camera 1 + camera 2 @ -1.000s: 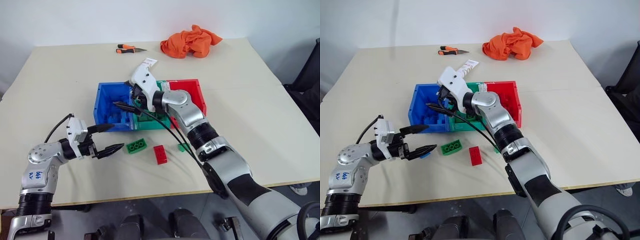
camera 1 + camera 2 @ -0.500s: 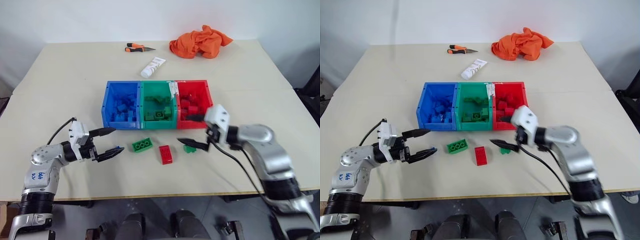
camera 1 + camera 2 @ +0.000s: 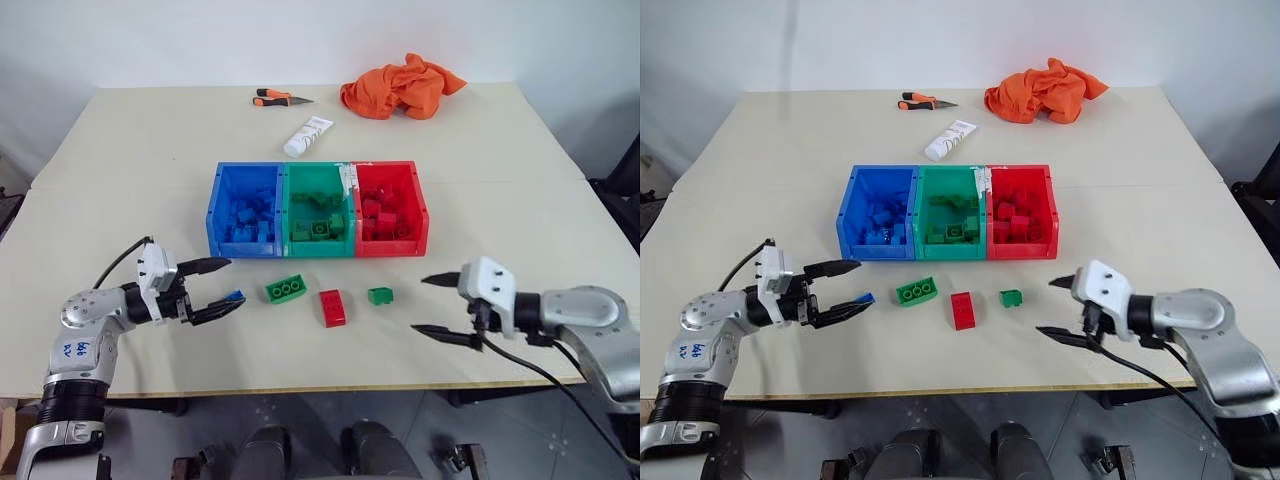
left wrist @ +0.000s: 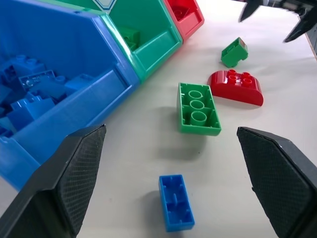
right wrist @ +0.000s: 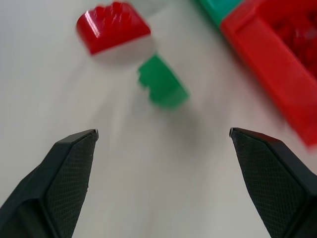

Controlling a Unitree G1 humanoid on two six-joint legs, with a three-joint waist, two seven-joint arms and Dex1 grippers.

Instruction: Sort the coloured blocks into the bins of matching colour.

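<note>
Three joined bins sit in a row near the middle of the pale surface point(image 3: 120, 160): the blue bin point(image 3: 222, 208) on the left, the green bin point(image 3: 317, 176) in the centre, the red bin point(image 3: 420, 205) on the right, each already holding bricks of its own colour.

Four loose bricks lie on the near side of the bins. A small blue brick point(image 3: 234, 296) rests furthest left, between the fingertips of the left claw point(image 3: 223, 285), which hovers low with its two black fingers spread wide and gripping nothing. Right of it comes the larger green brick point(image 3: 286, 290), hollow side up, then the red brick point(image 3: 332, 307) just beside it, then a small green brick point(image 3: 380, 295) near the red bin's front.

The right claw point(image 3: 432, 305) hangs over the near right part of the surface, well apart from the small green brick, fingers also wide open and empty, pointing towards the bricks.

At the far edge lie a crumpled orange cloth point(image 3: 400, 85), a white tube point(image 3: 307, 136) and an orange-handled tool point(image 3: 276, 98).
</note>
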